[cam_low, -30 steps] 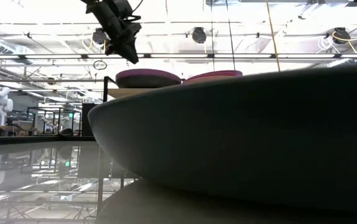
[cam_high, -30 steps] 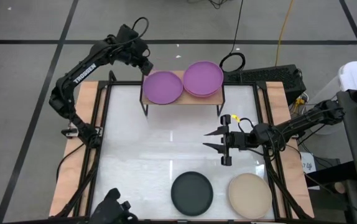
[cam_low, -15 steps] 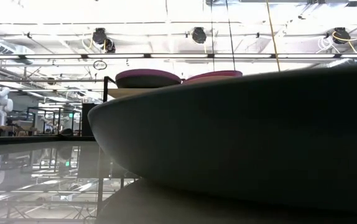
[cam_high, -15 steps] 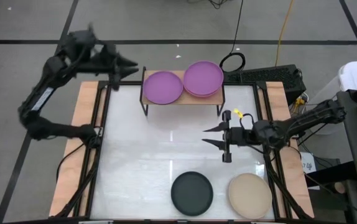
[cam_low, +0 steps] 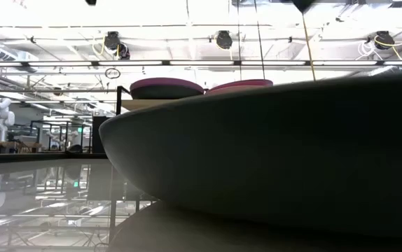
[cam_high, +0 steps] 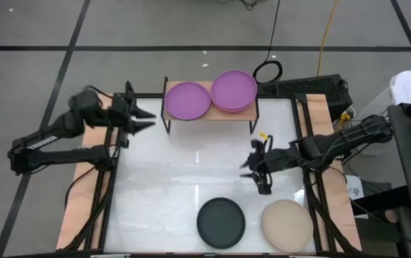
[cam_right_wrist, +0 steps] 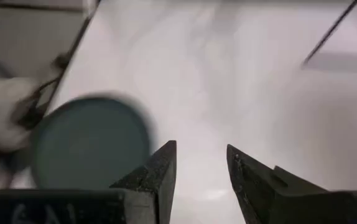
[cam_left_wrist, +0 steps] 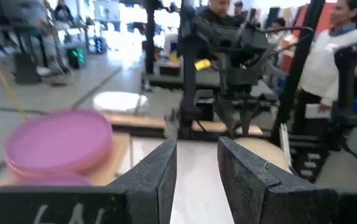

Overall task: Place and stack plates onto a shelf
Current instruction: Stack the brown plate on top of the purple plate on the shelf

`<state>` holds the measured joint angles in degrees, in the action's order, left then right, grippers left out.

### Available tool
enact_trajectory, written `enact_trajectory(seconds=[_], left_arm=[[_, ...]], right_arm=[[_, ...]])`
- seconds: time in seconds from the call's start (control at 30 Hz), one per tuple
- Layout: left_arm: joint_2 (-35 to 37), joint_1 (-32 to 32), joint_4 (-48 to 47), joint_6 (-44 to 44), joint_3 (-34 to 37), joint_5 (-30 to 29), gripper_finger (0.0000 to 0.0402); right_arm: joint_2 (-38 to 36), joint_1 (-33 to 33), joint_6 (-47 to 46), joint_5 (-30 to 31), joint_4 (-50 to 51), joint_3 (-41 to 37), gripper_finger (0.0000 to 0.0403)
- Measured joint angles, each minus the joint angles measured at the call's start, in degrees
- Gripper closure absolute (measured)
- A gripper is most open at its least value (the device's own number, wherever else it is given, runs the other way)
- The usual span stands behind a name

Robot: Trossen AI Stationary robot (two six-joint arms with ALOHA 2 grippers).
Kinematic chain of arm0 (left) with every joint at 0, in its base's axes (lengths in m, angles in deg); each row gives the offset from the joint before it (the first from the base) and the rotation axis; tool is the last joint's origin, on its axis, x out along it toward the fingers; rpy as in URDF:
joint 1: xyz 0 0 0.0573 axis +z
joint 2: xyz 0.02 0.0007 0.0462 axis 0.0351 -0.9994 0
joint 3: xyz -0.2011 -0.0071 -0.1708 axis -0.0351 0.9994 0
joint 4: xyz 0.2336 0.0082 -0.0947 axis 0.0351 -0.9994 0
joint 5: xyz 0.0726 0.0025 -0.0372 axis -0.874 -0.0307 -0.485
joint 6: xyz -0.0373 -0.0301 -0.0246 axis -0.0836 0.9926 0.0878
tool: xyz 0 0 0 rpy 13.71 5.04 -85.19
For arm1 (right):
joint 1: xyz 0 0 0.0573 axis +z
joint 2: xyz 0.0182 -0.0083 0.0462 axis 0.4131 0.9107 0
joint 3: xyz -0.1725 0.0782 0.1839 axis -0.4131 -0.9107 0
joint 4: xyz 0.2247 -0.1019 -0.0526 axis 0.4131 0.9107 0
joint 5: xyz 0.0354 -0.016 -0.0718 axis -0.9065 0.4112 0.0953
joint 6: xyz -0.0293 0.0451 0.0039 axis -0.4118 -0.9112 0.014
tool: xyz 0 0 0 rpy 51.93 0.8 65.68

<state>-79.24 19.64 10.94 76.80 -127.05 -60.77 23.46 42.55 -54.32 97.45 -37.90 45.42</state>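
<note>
The shelf [cam_high: 216, 115] stands at the table's far edge. A purple plate [cam_high: 187, 100] lies on its left half and a magenta stack [cam_high: 234, 90] on its right half. A dark plate [cam_high: 220, 222] and a beige plate [cam_high: 287, 223] lie flat on the table near the front edge. My left gripper [cam_high: 152, 118] hangs open and level to the left of the shelf, pointing right, with nothing between its fingers [cam_left_wrist: 163, 168]. My right gripper [cam_high: 248, 169] is open over the table's middle right, tipped down toward the dark plate [cam_right_wrist: 91, 143].
The dark plate's rim [cam_low: 271, 154] fills most of the low view. Wooden strips [cam_high: 94, 143] and black rails run along both table sides. Cables and dark gear [cam_high: 313, 86] lie past the far right corner. People [cam_left_wrist: 334, 56] stand beyond the table's right side.
My left gripper has drawn back from the shelf's far left corner toward the table's left and near side and has turned level, pointing right. My right gripper has sunk lower and tipped its fingers downward. No plate has moved.
</note>
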Motion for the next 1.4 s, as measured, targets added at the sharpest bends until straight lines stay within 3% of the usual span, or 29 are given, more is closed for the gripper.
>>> enact_trajectory(seconds=[0.17, 0.33, 0.63, 1.1, 1.4], left_arm=[[2.6, -3.0, 6.4, 4.2, 10.0, -0.6, 0.028], [1.9, -6.9, 16.2, 6.1, 18.3, -0.7, 0.028], [0.9, -12.5, 29.2, 7.3, 26.5, -2.8, 0.0279], [-0.2, -17.9, 28.9, 6.5, 28.0, -8.6, 0.0279], [-1.2, -18.7, 28.8, 6.0, 28.0, -8.6, 0.0279]], right_arm=[[0.7, 1.7, -9.1, -11.1, 0.4, -8.0, 0.028], [0.7, 4.4, -13.0, -16.0, -0.5, -17.4, 0.028], [0.6, 9.0, -15.7, -16.0, -0.8, -24.5, 0.028], [0.7, 16.0, -14.0, -15.8, -0.1, -24.5, 0.028], [0.7, 17.9, -18.6, -16.0, -4.3, -30.8, 0.028]])
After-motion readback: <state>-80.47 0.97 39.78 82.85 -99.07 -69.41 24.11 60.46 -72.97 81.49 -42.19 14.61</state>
